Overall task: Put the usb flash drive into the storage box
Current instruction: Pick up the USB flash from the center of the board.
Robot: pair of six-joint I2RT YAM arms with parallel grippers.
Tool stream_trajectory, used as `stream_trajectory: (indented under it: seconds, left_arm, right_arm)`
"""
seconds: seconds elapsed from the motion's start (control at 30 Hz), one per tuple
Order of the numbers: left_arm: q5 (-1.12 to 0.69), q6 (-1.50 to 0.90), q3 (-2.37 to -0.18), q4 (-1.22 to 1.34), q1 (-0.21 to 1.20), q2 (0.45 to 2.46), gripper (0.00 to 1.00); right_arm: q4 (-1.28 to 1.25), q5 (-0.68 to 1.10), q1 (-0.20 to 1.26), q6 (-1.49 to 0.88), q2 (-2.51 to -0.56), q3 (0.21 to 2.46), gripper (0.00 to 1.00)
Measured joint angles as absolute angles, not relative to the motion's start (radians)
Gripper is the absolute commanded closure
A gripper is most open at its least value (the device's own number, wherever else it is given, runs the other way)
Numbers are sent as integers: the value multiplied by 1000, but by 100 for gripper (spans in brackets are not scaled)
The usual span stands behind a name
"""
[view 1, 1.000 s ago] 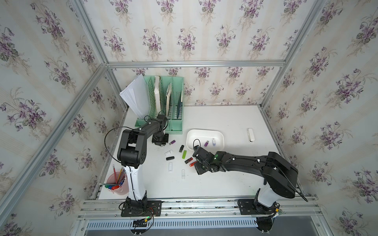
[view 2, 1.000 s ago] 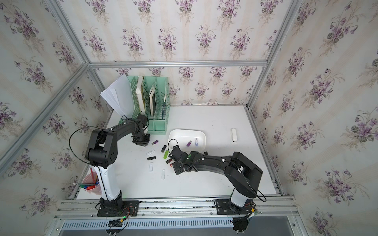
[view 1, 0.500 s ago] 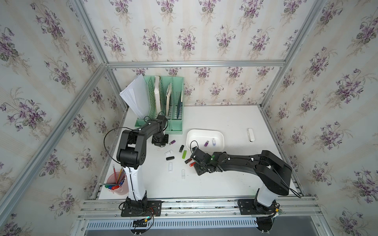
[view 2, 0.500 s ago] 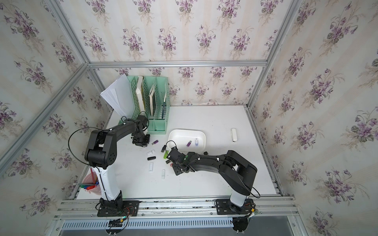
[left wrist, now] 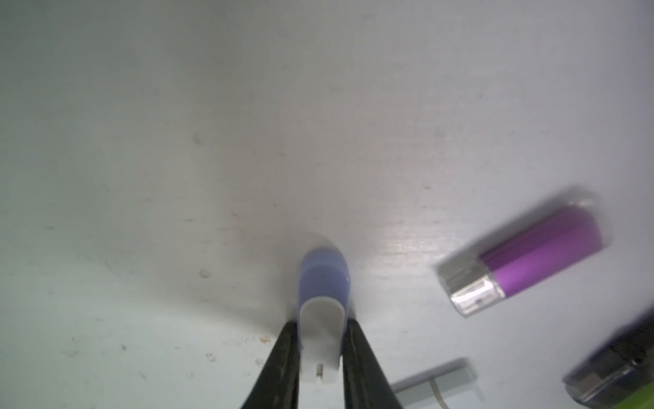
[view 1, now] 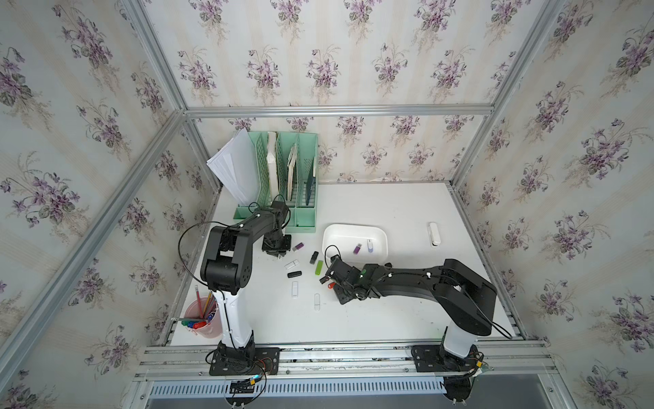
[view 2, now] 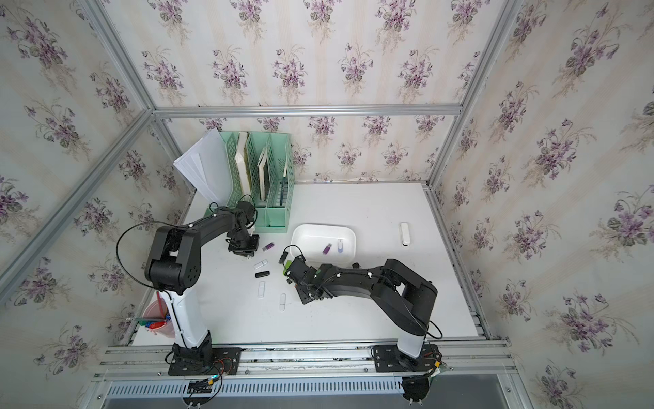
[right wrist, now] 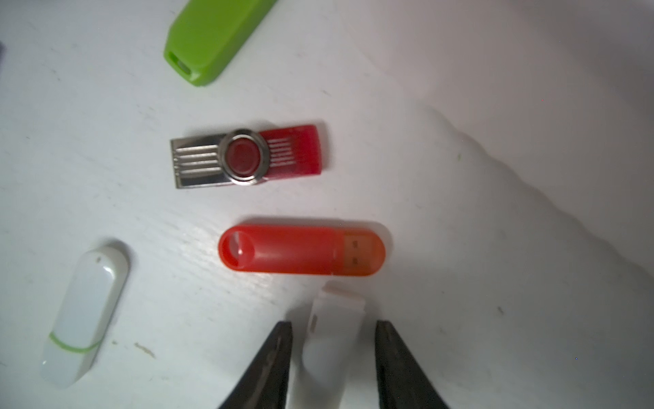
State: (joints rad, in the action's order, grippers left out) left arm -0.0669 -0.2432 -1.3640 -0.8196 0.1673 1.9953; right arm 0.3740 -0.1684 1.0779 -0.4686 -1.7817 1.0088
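While the left pincer (left wrist: 322,331) is closed on a blue-and-white flash drive (left wrist: 323,283), its black fingers pressed flat against both sides of the smooth, rounded shell, the right pincer (right wrist: 333,325) stands partly open astride a white flash drive (right wrist: 336,308), with a narrow gap on each side and nothing gripped. Just past those fingertips lies a glossy translucent red flash drive (right wrist: 300,251) with rounded ends, then a red swivel drive (right wrist: 247,155) with a slotted metal clip, then a matte lime-green drive (right wrist: 212,39). A white drive with a green band (right wrist: 85,315) lies apart to one side. A purple drive (left wrist: 527,258) with a chrome cap lies near the left pincer. The storage box (view 1: 354,229), a shallow smooth white tub with rounded corners, sits on the white, faintly grained surface (view 1: 389,318) just beyond the right pincer, with two small drives (view 1: 357,249) inside. Bare surface stretches from the right pincer to the near edge and toward the right edge.
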Motion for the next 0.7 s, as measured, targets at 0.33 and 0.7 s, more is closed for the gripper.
stream_trajectory:
  seconds: [0.33, 0.7]
  left_arm:
    - [-68, -243, -1355, -817, 167, 1991, 76]
    - [-68, -244, -1344, -807, 167, 1983, 77]
  right_arm:
    - [363, -168, 1082, -477, -1789, 1011, 72]
    - [363, -168, 1082, -491, -1786, 1011, 79]
